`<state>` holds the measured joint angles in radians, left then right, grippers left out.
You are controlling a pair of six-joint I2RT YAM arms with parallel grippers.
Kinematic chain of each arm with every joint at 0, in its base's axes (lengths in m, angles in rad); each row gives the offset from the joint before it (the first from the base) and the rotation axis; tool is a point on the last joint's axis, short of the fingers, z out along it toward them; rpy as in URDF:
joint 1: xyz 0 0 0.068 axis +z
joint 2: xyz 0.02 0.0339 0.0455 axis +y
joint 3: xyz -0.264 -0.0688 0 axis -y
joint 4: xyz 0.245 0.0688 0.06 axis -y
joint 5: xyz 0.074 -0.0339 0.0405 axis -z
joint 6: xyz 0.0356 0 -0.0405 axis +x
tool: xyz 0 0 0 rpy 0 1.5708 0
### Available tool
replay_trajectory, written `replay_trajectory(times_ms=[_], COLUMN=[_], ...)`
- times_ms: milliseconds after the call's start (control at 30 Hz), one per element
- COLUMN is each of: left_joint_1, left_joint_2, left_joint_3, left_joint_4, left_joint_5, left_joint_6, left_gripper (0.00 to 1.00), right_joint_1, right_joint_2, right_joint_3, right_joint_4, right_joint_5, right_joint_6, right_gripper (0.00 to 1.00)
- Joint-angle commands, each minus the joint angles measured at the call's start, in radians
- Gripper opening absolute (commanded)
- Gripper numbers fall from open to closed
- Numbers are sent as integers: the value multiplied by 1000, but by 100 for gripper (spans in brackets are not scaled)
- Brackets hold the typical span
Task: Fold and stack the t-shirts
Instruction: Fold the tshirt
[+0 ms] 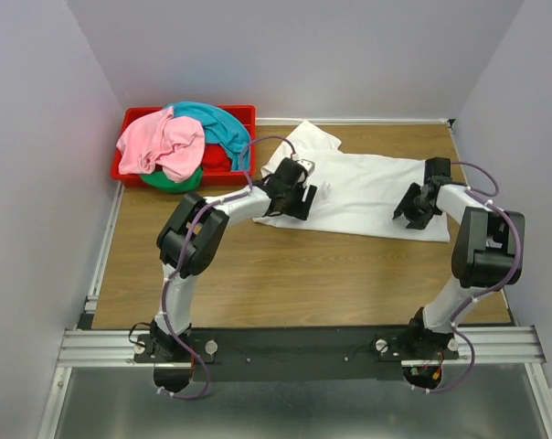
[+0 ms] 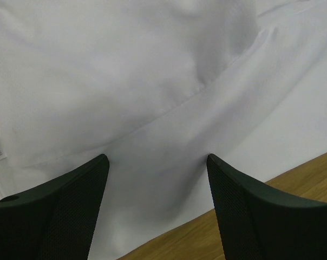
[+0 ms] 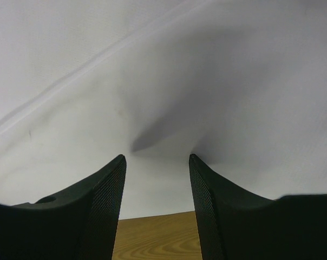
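A white t-shirt [image 1: 363, 187] lies spread on the wooden table [image 1: 285, 274], its side edge toward the arms. My left gripper [image 1: 292, 203] is open, its tips pressed down on the shirt's near left edge [image 2: 158, 157]. My right gripper [image 1: 413, 212] is open, its tips down on the shirt's near right edge [image 3: 158, 157]. Neither holds cloth between the jaws. The pink t-shirt [image 1: 162, 144], the teal t-shirt [image 1: 217, 125], the red t-shirt [image 1: 217, 159] and the green t-shirt [image 1: 171, 180] lie heaped in a red bin [image 1: 130, 123].
The red bin stands at the table's far left corner against the wall. Grey walls close the table on the left, back and right. Bare wood shows under both wrists [image 2: 282, 184] [image 3: 152, 238].
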<state>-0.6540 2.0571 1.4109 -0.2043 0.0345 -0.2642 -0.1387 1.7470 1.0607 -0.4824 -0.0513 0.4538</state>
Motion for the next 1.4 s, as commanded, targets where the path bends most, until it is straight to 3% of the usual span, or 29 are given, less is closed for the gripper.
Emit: replay_trajectory(times_ms=[0, 233, 533, 1033, 1200, 1367], left_joint_1=[4, 4, -4, -21, -22, -19], left_joint_2=[11, -49, -115, -270, -325, -324], left_joint_3=[-55, -171, -305, -493, -494, -350], left_joint_4=[31, 31, 23, -3, -30, -104], left_joint_5=[-25, -7, 136, 246, 249, 188], left_joint_6=[20, 8, -9, -41, -49, -11], left_gripper=[82, 81, 81, 81, 81, 82], right_joint_1=[4, 2, 1, 1, 1, 2], right_joint_2=[25, -50, -179, -325, -342, -331], right_joint_3=[-50, -145, -257, -223, -205, -95], right_joint_4=[-38, -140, -251, -404, -418, -420], right_joint_5=[41, 39, -10, -47, -50, -10], right_joint_6=[-4, 65, 108, 158, 164, 157], right_gripper=[58, 59, 59, 61, 61, 64])
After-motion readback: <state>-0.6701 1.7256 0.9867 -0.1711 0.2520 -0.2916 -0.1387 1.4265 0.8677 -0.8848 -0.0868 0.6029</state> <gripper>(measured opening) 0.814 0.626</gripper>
